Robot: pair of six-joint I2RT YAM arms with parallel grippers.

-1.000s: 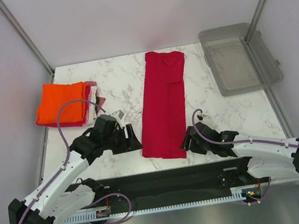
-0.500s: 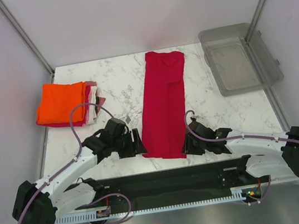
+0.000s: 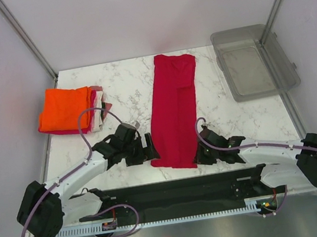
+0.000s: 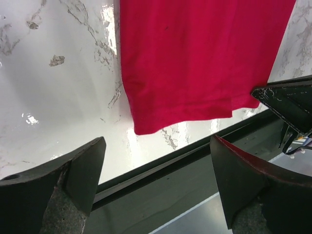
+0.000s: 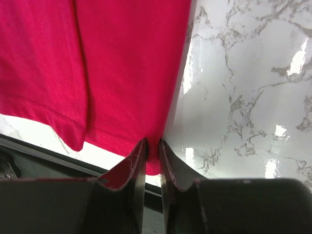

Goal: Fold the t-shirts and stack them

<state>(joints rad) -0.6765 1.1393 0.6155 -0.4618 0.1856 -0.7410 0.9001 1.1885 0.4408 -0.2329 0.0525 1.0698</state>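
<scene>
The long crimson red cloth t-shirt (image 3: 174,110) is pinched by the right gripper (image 5: 152,143); the spread left gripper (image 4: 156,145) should be closed on its other near corner.

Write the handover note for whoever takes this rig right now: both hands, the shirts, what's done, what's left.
Left hand: open wide at the near left corner of the crimson t-shirt, not gripping it.
Right hand: shut on that shirt's near right corner.
Shirts: the crimson one lies as a long strip in the middle of the table. The folded stack sits at the left, with the orange t-shirt on top.
Done: stack built; crimson appears folded lengthwise.
Left: grip the left corner, fold the crimson one across, stack it.
</scene>
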